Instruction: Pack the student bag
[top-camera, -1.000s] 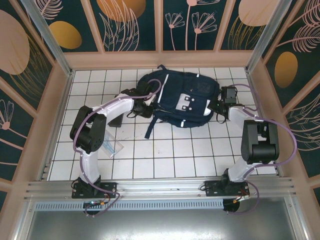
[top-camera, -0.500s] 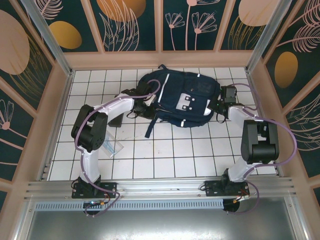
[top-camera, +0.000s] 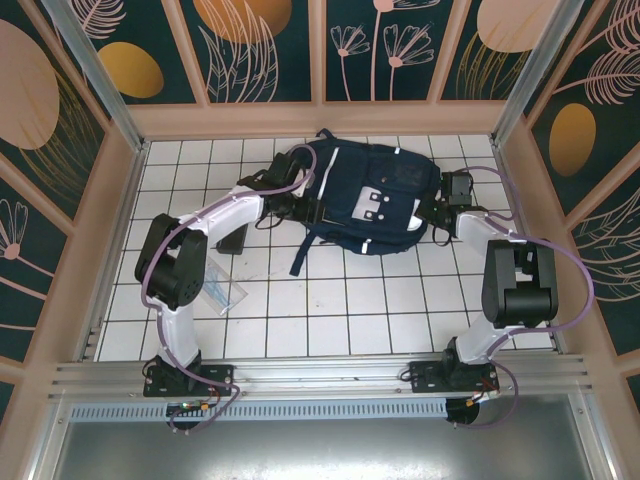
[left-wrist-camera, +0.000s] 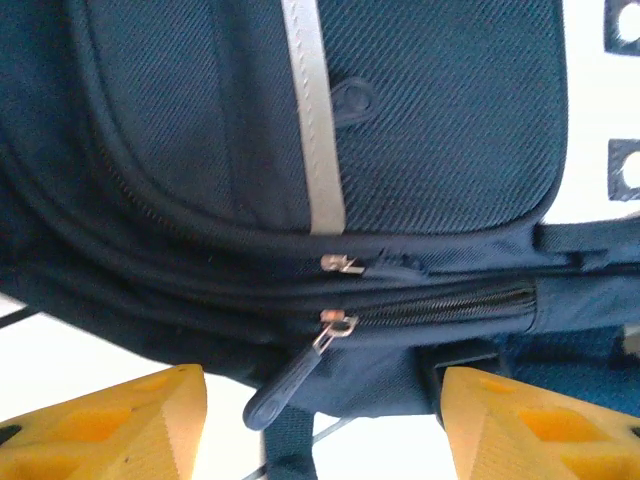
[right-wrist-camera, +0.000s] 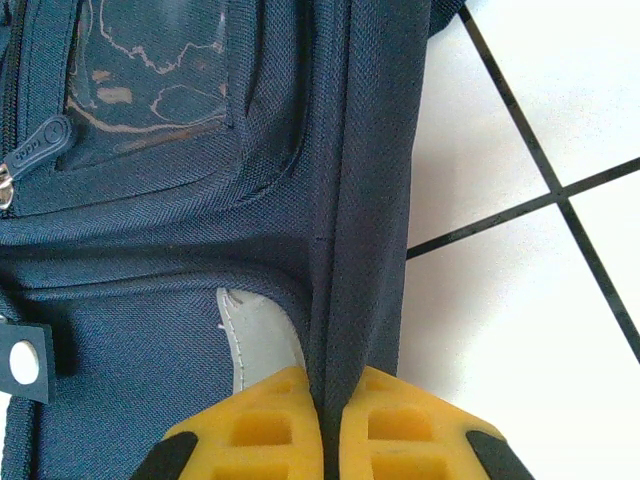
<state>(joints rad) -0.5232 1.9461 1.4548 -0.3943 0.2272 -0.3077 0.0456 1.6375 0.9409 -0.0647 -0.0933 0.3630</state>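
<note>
We see the bag (top-camera: 365, 195) lying flat on the table (top-camera: 330, 310), patches up, close to the far edge and about midway along it; one strap (top-camera: 303, 255) trails toward the near edge. The left gripper (top-camera: 288, 197) sits at the bag's left side; in its wrist view its yellow fingers (left-wrist-camera: 120, 420) stand well apart and grip nothing; a dark zip pull (left-wrist-camera: 290, 385) hangs between them, touching neither, below a grey stripe (left-wrist-camera: 318, 130) that runs across the navy fabric. The right gripper (top-camera: 432, 215) is at the bag's right side; in its wrist view its fingers (right-wrist-camera: 270, 420) are pressed together on a raised fold of the bag's fabric, with bare white tile just to the right of the fold; a clear pocket window (right-wrist-camera: 150, 70) shows further along the bag. Near the table's left edge, beside the left arm, we see a clear sleeve (top-camera: 225, 290) lying flat, and a small dark item (top-camera: 235, 240) between it and the bag.
</note>
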